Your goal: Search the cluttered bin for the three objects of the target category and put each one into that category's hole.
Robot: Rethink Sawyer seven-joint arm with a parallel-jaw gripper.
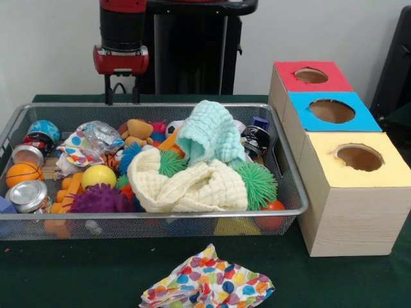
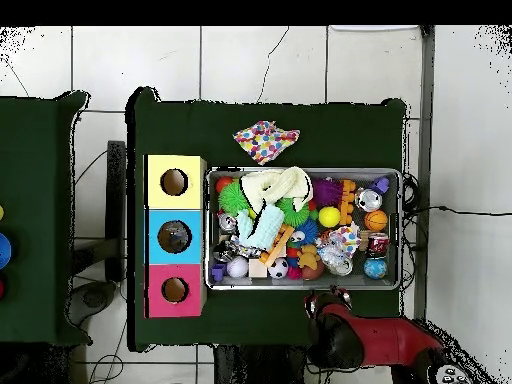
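Observation:
The silver wire-mesh bin [image 1: 160, 214] sits on the green table, heaped with toys and cloths. It also shows in the overhead view [image 2: 300, 171]. Three wooden boxes with round holes stand beside it: red top [image 1: 286, 72], blue top [image 1: 302, 106], yellow top [image 1: 321, 165]. My gripper [image 1: 122, 97] hangs just behind the bin's far rim, towards its left end, open and empty. In the overhead view the gripper [image 2: 316, 298] is at the bin's robot-side edge.
In the bin lie a cream cloth [image 1: 186, 186], a mint cloth [image 1: 209, 135], green spiky balls [image 1: 257, 183], a purple spiky ball [image 1: 99, 200], a yellow ball [image 1: 98, 175], a small basketball [image 1: 24, 173], cans [image 1: 27, 194] and a teddy bear [image 1: 136, 131]. A polka-dot cloth [image 1: 209, 285] lies on the table outside the bin.

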